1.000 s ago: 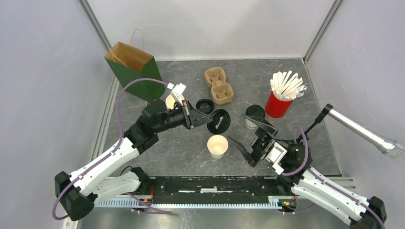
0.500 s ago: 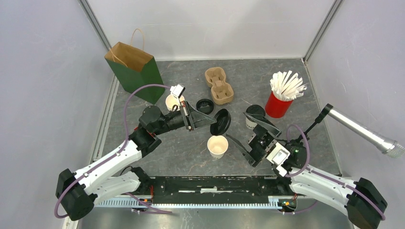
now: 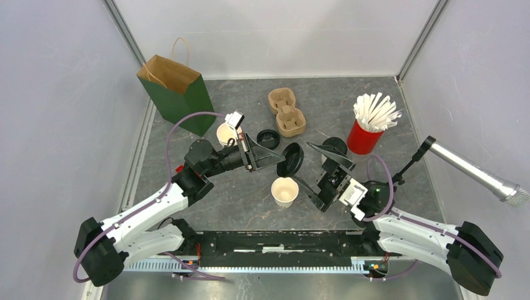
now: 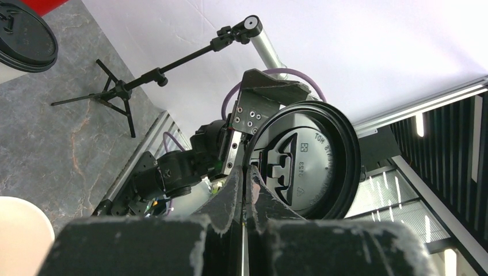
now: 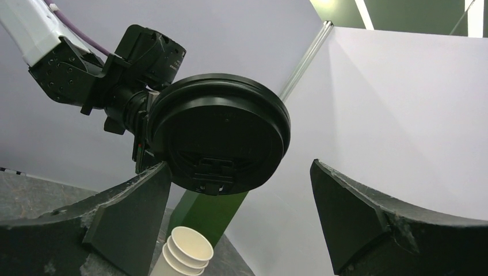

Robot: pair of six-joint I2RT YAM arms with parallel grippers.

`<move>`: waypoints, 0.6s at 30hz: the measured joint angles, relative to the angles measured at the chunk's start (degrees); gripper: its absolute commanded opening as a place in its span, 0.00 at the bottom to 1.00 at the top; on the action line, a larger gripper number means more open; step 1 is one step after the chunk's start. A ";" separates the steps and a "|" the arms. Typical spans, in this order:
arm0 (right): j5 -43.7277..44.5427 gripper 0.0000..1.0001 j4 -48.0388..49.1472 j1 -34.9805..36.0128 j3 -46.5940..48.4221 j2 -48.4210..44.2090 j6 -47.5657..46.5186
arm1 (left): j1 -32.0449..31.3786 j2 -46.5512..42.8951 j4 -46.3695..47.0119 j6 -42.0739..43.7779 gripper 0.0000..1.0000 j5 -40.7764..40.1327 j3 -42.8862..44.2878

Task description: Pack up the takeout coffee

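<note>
Grey marbled tabletop (image 3: 244, 195) between white walls, and the left gripper (image 3: 280, 159) is pinched tight on a loose round black plastic lid (image 3: 290, 160), holding it up on edge above the table with its face turned toward the other arm. Opposite it, the right gripper (image 3: 306, 164) stands spread wide with nothing in it, the held lid in front of its open fingers. The takeout coffee (image 3: 336, 144), a white paper cup with a black lid on, stands on the table just behind that right gripper, near a red cup of white straws (image 3: 365, 128). An open white paper cup (image 3: 285, 190) sits nearer the arm bases.
</note>
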 measured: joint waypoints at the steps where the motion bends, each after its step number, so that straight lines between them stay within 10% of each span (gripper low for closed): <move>1: 0.28 0.98 -0.09 0.22 0.26 0.48 -0.04 | -0.09 0.04 0.04 -0.07 0.02 -0.07 0.00; 18: 4.22 0.87 -0.85 3.41 1.79 4.57 -2.69 | -0.83 0.61 0.50 -0.20 0.02 -1.81 -0.52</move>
